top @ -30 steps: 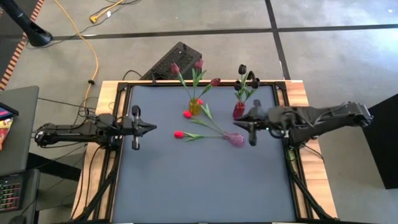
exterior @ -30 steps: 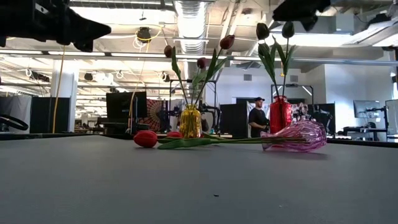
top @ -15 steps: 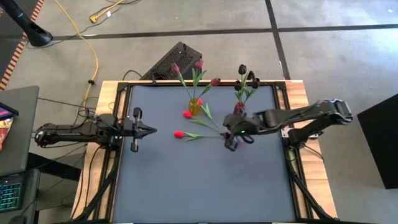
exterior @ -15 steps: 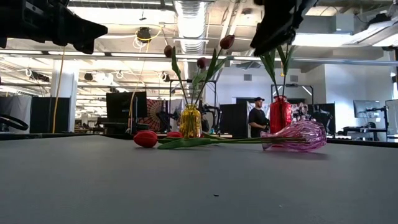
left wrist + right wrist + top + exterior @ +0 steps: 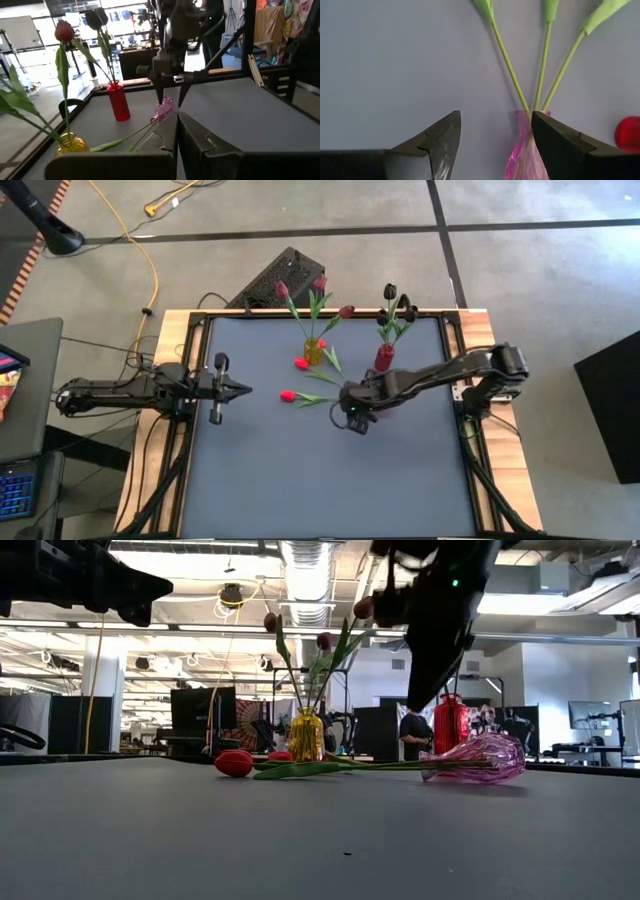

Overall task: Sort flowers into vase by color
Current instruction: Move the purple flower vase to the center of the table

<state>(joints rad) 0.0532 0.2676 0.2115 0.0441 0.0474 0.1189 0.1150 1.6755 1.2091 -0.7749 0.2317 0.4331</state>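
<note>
1. high view: the right gripper (image 5: pixel 352 420) hangs over the middle of the dark table (image 5: pixel 300 480), above the stems (image 5: pixel 335 385) that run out of the tipped pink vase (image 5: pixel 378 403); its arm hides most of that vase. the left gripper (image 5: pixel 238 389) waits near the table's left edge, fingers together and holding nothing. the yellow vase (image 5: pixel 314 352) at the far edge holds three maroon-pink tulips (image 5: pixel 320 283); the red vase (image 5: pixel 384 358) beside it holds the black tulips (image 5: pixel 389 291). red tulip heads (image 5: pixel 287 395) lie on the table near the yellow vase.

2. low view: the pink vase (image 5: pixel 478 759) lies on its side with green stems (image 5: pixel 340 767) reaching to the red heads (image 5: pixel 235 762) on the table. the yellow vase (image 5: pixel 306 736) and the red vase (image 5: pixel 451 724) stand upright behind it. the right arm comes down from above, well clear of the table.

3. left wrist view: the right gripper (image 5: pixel 169 95) points down just over the pink vase (image 5: pixel 164 108), fingers spread. the red vase (image 5: pixel 119 102) stands upright to one side.

4. right wrist view: the two fingers (image 5: pixel 442 137) stand wide apart, empty, with the pink vase's neck (image 5: pixel 527 145) and three stems (image 5: pixel 510 70) between and beyond them. the red vase (image 5: pixel 628 134) shows at the edge.

5. risks: closing on glass lying on its side could roll it or push it away; it looks smooth and round. a pinch on the stems alone may drag the tulips out. the arm passes close to the red vase, so a wide swing could topple it.
</note>
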